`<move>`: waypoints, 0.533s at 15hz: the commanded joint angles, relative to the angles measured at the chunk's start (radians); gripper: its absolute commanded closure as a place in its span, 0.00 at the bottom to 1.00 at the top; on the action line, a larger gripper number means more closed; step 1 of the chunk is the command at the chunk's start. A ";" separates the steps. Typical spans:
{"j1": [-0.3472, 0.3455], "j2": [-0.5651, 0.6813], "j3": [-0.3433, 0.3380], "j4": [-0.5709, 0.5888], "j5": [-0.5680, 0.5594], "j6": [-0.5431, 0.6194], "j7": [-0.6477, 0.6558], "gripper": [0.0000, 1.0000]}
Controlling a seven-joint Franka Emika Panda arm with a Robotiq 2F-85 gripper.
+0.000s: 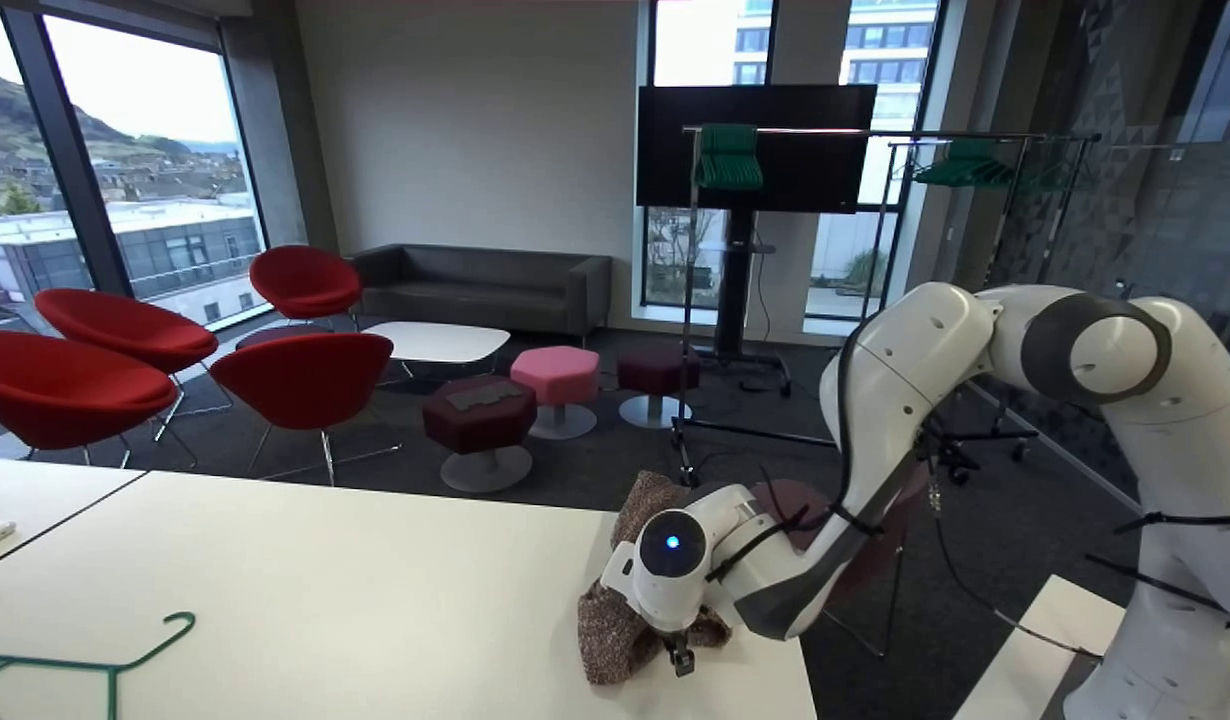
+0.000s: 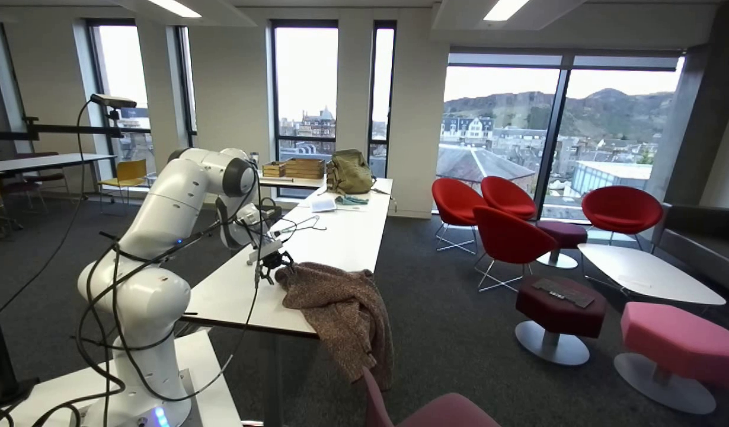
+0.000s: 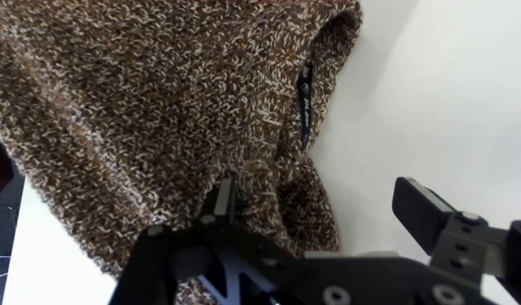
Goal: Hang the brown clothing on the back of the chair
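Robotiq gripper point(image 3: 316, 192) gaping, astride brown knit sweater point(image 3: 175, 97) edge; likely soft, limp; best pinched at labelled ribbing point(image 3: 264, 118)

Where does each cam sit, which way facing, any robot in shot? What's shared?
Wrist view: behind the open claw, which shows, looking down at brown clothing and table.
In an exterior view: beside the table, facing across it to the dark sofa; arm and claw right of centre.
In an exterior view: off the table's end, looking along it toward the olive bag; arm, claw, base at left.
Both exterior views share arm, claw, table, clothing, red chairs; clothing, table, claw appear in all three.
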 commanded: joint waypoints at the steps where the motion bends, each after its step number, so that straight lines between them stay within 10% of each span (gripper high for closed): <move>1: 0.053 0.023 -0.034 0.060 -0.031 -0.044 -0.018 0.00; 8: 0.113 0.029 -0.070 0.114 -0.042 -0.146 -0.007 0.00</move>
